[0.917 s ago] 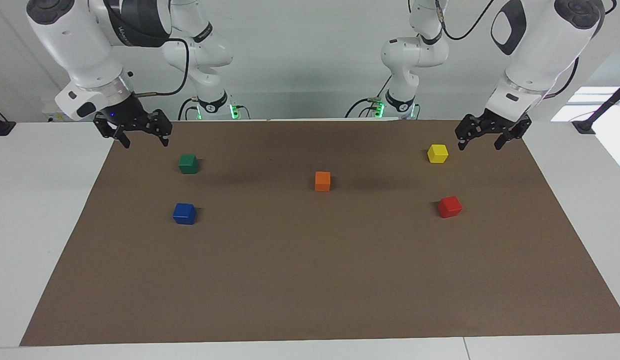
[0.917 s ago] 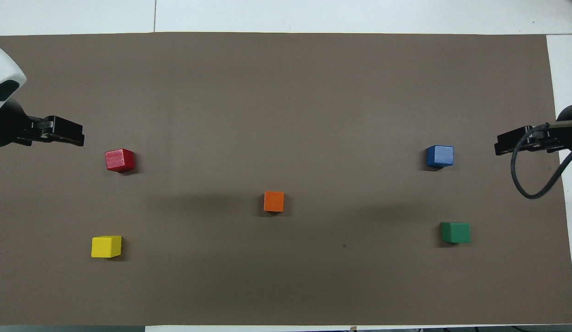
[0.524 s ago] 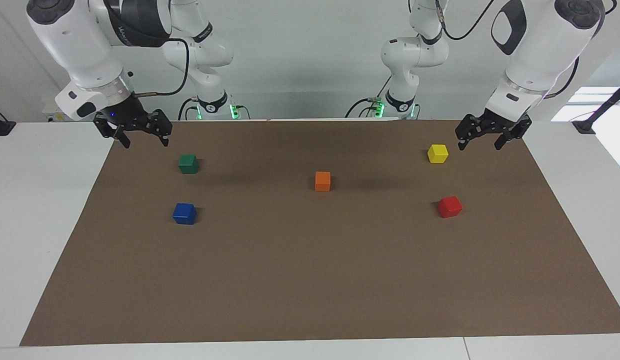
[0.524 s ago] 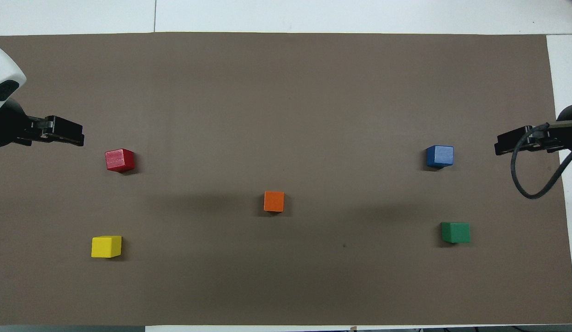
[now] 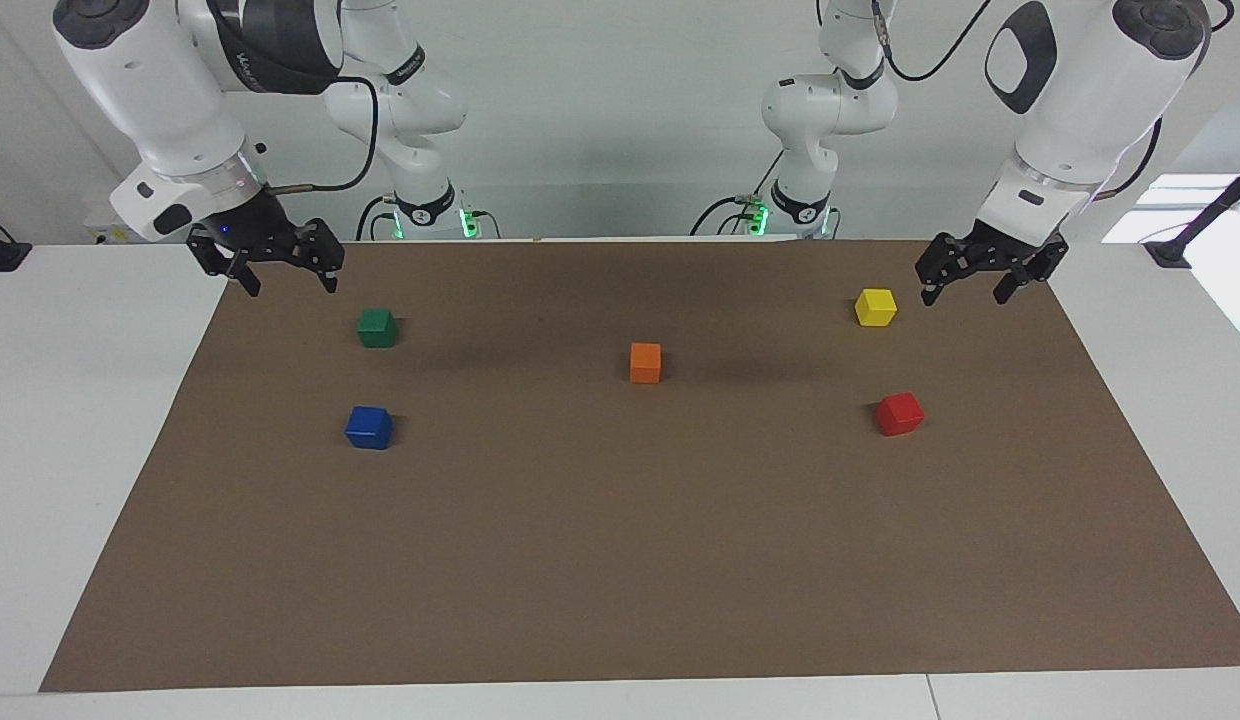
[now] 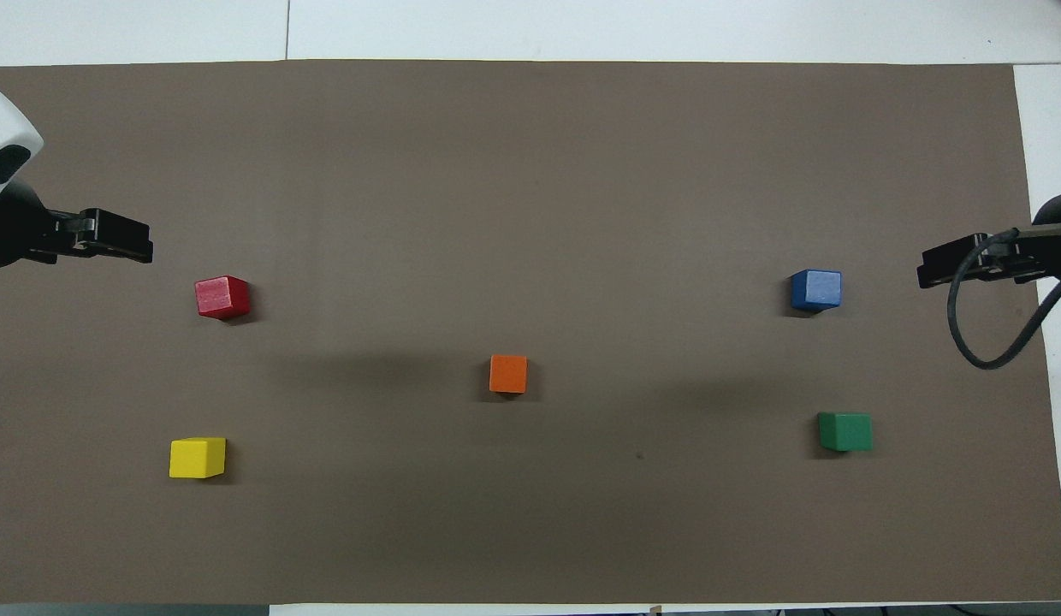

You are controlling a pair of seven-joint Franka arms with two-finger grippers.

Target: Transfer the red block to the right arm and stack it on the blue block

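Item, right gripper (image 5: 277,280): fingers spread and empty, raised over the mat's edge at the right arm's end of the table, at about ten o'clock of the green cube (image 5: 377,327) in the facing view; this arm is held waiting. Item, blue block (image 5: 369,427): seated flat on the brown mat (image 5: 620,560), bare-topped, at six o'clock of the green cube and farther from the robots than it. Item, orange cube (image 5: 645,362): at mid-mat, well apart from all others. Item, yellow cube (image 5: 875,306): nearer to the robots than the red block, at twelve o'clock of it. Item, red block (image 5: 899,413): on the mat toward the left arm's end, untouched. Item, left gripper (image 5: 968,279): fingers parted, nothing held, raised at about three o'clock of the yellow cube. Progress, as judged: nothing done; pickup, handover and stacking are all outstanding.
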